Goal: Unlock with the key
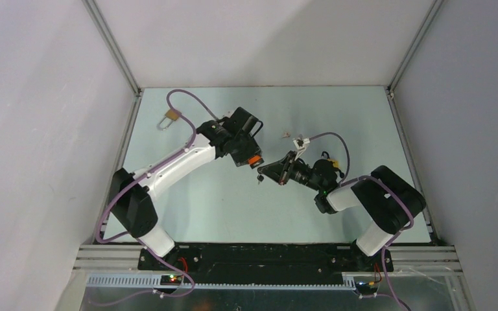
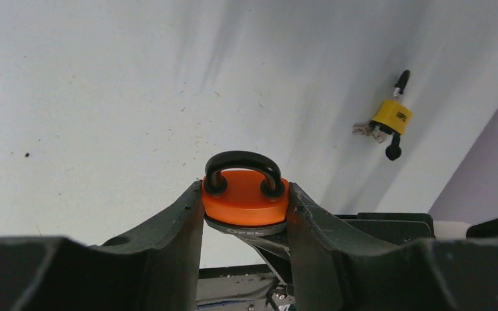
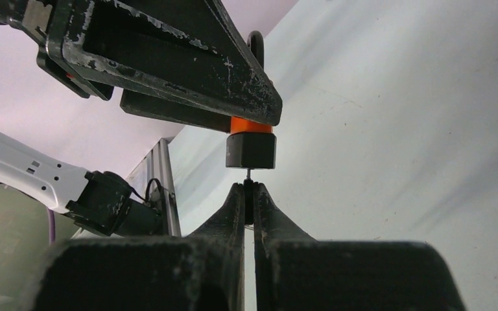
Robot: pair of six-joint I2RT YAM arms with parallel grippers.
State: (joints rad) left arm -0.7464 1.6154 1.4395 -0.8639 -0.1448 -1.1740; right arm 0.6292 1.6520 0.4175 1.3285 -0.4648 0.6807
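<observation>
1. The orange padlock (image 2: pixel 244 198) is lined up end to end with the key (image 3: pixel 249 173). Its long axis runs from the black shackle (image 2: pixel 244 162) down to the keyhole end, and the keyhole end faces the right hand (image 3: pixel 248 189). From above, that line slants from the left hand (image 1: pixel 253 159) toward the near-right corner of the desk (image 1: pixel 233 214).
2. The key's thin blade points straight at the bottom of the lock and reaches it. I can't tell how deep it goes.
3. Looks-wise, it's a stubby round lock with a bright orange body, a black cap on the keyhole end and a black U-shaped shackle.
4. It's held up off the desk, roughly over the middle.
5. The left hand is about half open, with its two fingers clamped on the sides of the orange body.
6. The right hand is squeezed all the way closed, pinching the key right at its fingertips.
7. Other stuff: a yellow padlock (image 2: pixel 391 116) lies flat on the desk, and a brass padlock (image 1: pixel 172 117) sits near the far-left corner.
</observation>
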